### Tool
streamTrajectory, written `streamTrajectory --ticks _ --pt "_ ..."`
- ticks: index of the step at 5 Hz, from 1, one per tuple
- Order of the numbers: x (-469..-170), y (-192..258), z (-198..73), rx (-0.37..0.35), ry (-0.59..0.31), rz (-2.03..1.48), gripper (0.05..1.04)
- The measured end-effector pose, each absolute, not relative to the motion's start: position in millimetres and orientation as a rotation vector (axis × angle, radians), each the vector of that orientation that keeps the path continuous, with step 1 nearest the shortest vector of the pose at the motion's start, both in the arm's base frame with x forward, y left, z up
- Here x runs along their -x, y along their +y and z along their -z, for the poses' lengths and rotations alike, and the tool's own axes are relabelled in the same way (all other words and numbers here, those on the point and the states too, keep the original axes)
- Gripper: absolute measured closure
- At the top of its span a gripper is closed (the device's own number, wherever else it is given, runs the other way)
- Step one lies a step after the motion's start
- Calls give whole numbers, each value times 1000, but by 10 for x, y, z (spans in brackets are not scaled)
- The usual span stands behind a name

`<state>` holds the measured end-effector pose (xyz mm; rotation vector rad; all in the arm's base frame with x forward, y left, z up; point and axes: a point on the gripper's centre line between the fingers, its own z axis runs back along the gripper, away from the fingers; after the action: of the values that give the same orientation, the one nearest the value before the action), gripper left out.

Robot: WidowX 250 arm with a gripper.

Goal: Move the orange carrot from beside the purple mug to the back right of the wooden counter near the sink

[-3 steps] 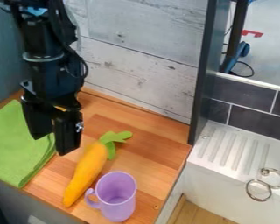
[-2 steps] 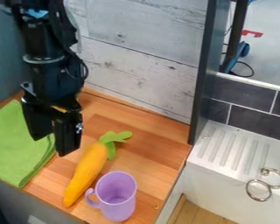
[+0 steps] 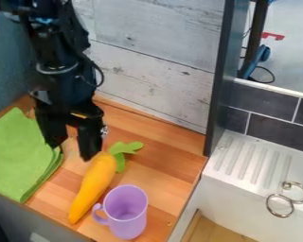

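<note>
My gripper hangs empty, jaws parted, likely lining up; the carrot lies at five o'clock; grasping it calls for lowering.

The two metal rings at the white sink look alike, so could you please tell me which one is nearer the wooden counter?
It is the lower-left ring; the upper-right ring sits higher and farther from the wooden counter.
</note>
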<state>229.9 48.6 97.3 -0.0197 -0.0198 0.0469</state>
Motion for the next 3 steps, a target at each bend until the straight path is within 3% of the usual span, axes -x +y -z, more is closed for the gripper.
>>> streamTrajectory --ticks 1,3 --pt "-2384 529 -892 -38 -39 -91 83" --pt "-2597 566 -622 -31 -71 -177 83"
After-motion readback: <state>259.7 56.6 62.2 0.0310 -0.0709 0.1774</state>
